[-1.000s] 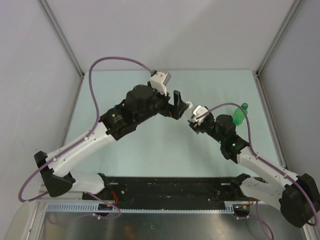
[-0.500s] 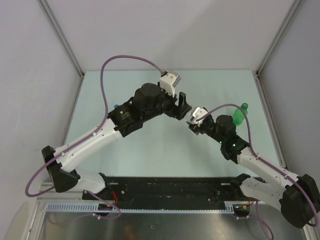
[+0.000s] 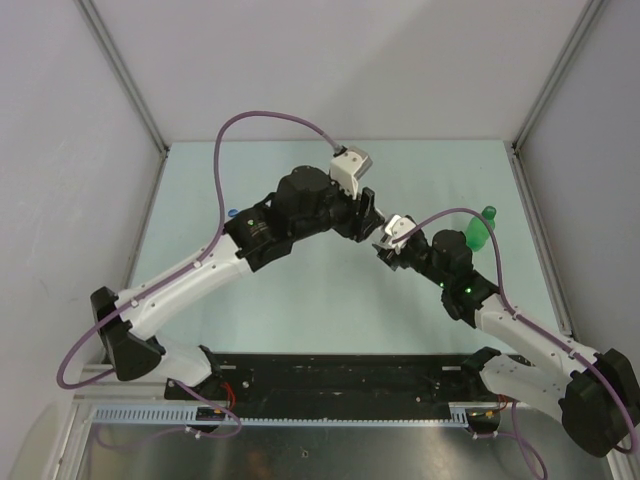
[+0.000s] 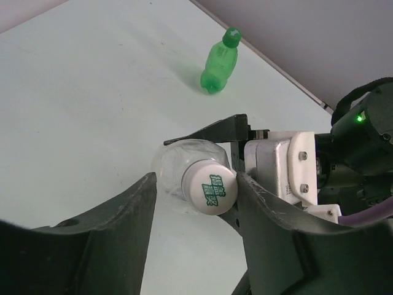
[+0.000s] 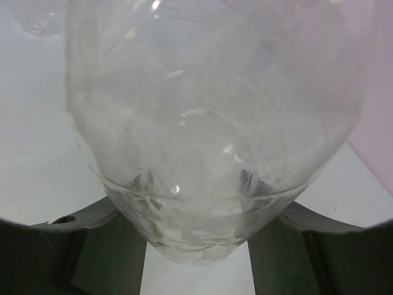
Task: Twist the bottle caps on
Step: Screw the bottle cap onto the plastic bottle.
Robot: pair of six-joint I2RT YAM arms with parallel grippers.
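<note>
The clear bottle [image 4: 184,165] is held off the counter [image 4: 92,92], lying roughly level, with its neck pointing at the left wrist camera. The right fingers [image 5: 92,215] pinch its body from both sides. The white cap [image 4: 210,192] with green print sits on the neck. I cannot tell whether its threads have caught

The left fingers [image 4: 132,212] are spread on either side of that cap. One appears to touch its edge, while a clear gap shows at the other, so the cap is not clamped. The green bottle [image 4: 219,63] stands well apart at the far side of the counter, its green cap [image 4: 231,35] already on

Risks from here:
- The cap sits off-centre between the left fingers. If they close like this, the touching side likely shoves it sideways, and it could tilt and cross-thread or pop off the neck
- The bottle lies sideways in the air, so a loose cap would drop to the counter and probably roll away
- The bottle wall looks thin and slick. A twist on the cap may turn the whole bottle in the right fingers instead of tightening, and a harder squeeze could buckle it
- The cap is small and smooth, so the left fingers may slip around it without turning it
</note>
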